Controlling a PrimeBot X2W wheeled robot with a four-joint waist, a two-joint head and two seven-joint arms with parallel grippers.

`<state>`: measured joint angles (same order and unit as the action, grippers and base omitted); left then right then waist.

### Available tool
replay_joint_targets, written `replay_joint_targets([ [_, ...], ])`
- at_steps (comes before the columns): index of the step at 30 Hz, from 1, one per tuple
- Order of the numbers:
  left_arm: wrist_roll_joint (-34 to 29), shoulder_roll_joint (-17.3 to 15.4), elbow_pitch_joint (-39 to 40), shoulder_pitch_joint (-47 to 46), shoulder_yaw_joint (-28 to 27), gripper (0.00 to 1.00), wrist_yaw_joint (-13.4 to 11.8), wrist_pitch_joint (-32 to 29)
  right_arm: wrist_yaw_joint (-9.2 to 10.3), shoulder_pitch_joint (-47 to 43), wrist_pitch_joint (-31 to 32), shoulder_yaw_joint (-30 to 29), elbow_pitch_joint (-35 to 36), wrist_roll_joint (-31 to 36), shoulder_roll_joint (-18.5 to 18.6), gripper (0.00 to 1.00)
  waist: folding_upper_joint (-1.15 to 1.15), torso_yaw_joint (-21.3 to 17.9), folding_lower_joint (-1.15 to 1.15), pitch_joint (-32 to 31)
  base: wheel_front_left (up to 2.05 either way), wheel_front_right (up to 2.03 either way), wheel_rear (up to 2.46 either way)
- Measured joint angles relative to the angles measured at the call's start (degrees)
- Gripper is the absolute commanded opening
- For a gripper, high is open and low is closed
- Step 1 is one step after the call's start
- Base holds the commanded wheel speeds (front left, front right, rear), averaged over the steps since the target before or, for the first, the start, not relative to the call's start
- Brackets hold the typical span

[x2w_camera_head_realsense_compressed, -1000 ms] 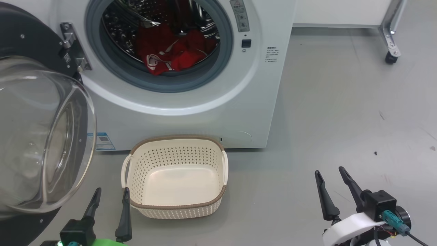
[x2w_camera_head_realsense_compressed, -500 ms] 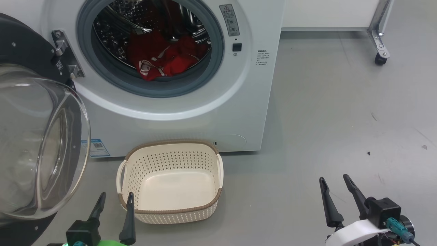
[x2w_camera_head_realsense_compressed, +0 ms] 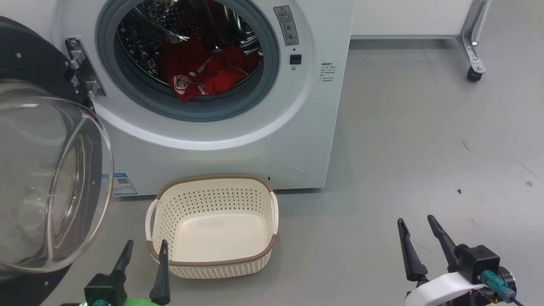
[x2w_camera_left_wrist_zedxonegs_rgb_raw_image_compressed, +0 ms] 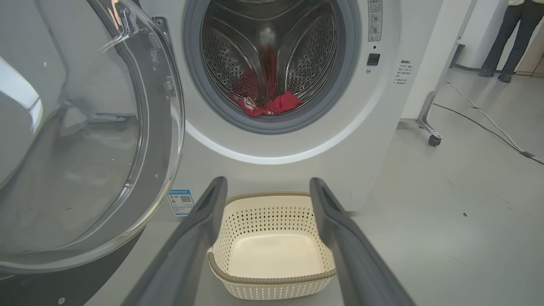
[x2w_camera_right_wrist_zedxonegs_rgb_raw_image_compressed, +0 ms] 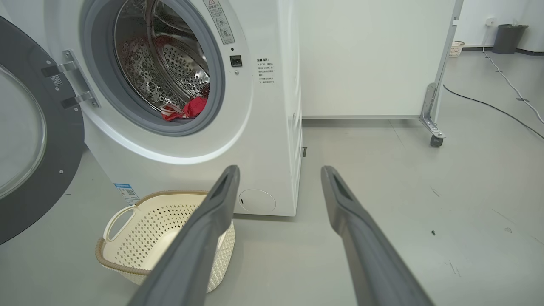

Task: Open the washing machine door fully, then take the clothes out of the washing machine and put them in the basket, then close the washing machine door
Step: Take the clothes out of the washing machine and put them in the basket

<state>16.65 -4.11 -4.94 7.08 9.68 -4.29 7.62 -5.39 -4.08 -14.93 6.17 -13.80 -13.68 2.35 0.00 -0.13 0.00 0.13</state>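
Note:
The white washing machine [x2w_camera_head_realsense_compressed: 238,144] stands ahead with its door [x2w_camera_head_realsense_compressed: 46,170] swung out to the left, glass bowl bulging toward me. Red clothes [x2w_camera_head_realsense_compressed: 199,70] with white stripes lie low in the steel drum, also in the left wrist view as clothes [x2w_camera_left_wrist_zedxonegs_rgb_raw_image_compressed: 272,104] and in the right wrist view as clothes [x2w_camera_right_wrist_zedxonegs_rgb_raw_image_compressed: 187,108]. The cream basket [x2w_camera_head_realsense_compressed: 212,263] sits on the floor before the machine, holding nothing. My left gripper [x2w_camera_head_realsense_compressed: 144,250] is open at the basket's near left corner. My right gripper [x2w_camera_head_realsense_compressed: 416,227] is open over bare floor, far right of the basket.
A white panel on a metal leg with a caster wheel [x2w_camera_head_realsense_compressed: 473,74] stands at the back right. Cables [x2w_camera_right_wrist_zedxonegs_rgb_raw_image_compressed: 488,106] run across the grey floor there. A person's legs [x2w_camera_left_wrist_zedxonegs_rgb_raw_image_compressed: 508,38] show far right in the left wrist view. A bin [x2w_camera_right_wrist_zedxonegs_rgb_raw_image_compressed: 508,38] stands in the distance.
Between the oldest frame and now the head camera shifted, so the whole scene sits further left and lower. Since half a second ago almost nothing has changed. Both grippers stay open.

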Motion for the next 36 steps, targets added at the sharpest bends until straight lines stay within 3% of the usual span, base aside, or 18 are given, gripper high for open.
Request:
replay_joint_targets([
  [19, -0.1, 0.2, 1.2, 0.0, 0.9, 1.0, 0.0, -0.4, 0.11, -0.1, 0.0, -0.3, 0.8, -0.4, 0.0, 1.0, 0.0, 0.3, 0.0, 0.6, 0.12, -0.12, 0.0],
  [36, -0.6, 0.1, 1.8, -0.1, 1.2, 1.0, -0.3, -0.4, 0.27, -0.1, 0.0, -0.3, 1.0, -0.4, 0.0, 1.0, 0.0, 0.1, 0.0, 1.2, 0.77, -0.77, 0.0],
])
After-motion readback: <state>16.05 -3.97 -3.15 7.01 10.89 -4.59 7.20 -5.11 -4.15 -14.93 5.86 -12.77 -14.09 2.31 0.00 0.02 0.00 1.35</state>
